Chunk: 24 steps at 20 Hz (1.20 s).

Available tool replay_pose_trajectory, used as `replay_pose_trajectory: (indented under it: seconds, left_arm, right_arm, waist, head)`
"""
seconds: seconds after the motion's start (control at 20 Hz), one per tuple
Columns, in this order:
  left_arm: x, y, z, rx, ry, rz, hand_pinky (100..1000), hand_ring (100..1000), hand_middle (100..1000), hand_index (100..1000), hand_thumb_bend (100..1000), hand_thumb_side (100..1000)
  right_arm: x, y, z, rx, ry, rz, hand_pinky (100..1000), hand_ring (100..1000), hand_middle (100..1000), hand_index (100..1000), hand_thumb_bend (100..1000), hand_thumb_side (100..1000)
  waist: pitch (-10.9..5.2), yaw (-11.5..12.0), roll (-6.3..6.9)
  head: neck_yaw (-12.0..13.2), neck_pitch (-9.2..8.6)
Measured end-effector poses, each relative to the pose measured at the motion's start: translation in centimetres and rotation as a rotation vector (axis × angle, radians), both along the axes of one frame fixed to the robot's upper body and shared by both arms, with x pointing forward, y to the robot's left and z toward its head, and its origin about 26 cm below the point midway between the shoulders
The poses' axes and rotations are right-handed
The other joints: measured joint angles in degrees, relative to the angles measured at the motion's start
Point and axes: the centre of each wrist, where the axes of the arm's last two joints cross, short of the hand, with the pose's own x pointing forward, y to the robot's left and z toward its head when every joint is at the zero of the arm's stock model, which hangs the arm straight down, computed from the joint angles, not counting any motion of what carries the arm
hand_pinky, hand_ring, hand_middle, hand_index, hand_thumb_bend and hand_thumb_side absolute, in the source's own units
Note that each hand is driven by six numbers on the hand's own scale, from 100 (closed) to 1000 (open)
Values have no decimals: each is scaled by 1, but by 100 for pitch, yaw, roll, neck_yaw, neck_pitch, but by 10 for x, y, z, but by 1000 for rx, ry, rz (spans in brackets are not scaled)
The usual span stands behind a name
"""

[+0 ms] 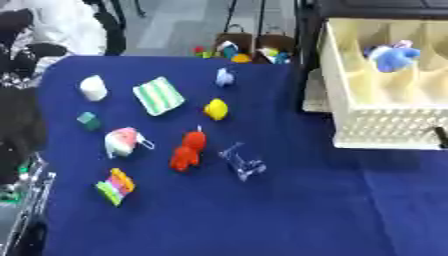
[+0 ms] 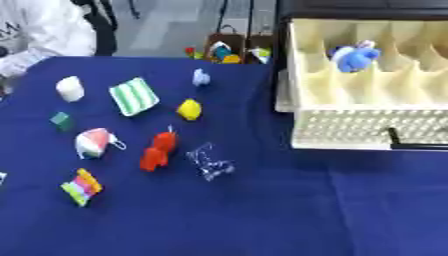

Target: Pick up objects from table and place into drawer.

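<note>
No robot hand or fingers in sight, so their state can't be told; toys (image 1: 188, 150) sit clustered on the table (image 1: 306, 210), 1 blue toy (image 2: 354, 57) in the drawer (image 2: 367, 127), risking knocked neighbours.

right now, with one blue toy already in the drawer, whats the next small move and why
Probably bring a robot hand, neither in view now, toward the yellow toy. Of the things on the blue table, it lies among the nearest to the open cream drawer, with bare cloth around it. The drawer holds only the blue toy, so most compartments look free.
</note>
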Motion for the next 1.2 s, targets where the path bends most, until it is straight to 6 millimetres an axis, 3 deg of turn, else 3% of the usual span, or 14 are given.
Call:
replay_pose_trajectory:
  seconds: [0.2,0.55,0.95,1.2]
  left_arm:
    - [-1,3,-2,13,2,15,660,863,777,923,153,753]
    - [-16,38,-11,188,15,135,668,844,775,949,100,704]
    - [-40,87,-6,541,33,322,743,875,819,1000,100,652]
    - [-49,105,7,821,29,422,811,898,858,1000,100,610]
  right_arm:
    - [0,0,-1,0,3,-1,640,705,687,766,100,736]
    - [0,-1,-1,-1,4,-2,640,705,687,766,100,737]
    - [-1,-2,-2,-9,10,-8,641,705,687,766,100,738]
    - [-1,-3,-3,-11,12,-10,641,704,687,766,100,738]
  waist:
    - [0,3,6]
    - [-41,-4,59]
    - [-96,1,89]
    - [-130,5,96]
  head:
    - [16,3]
    - [23,82]
    - [156,85]
    - [162,87]
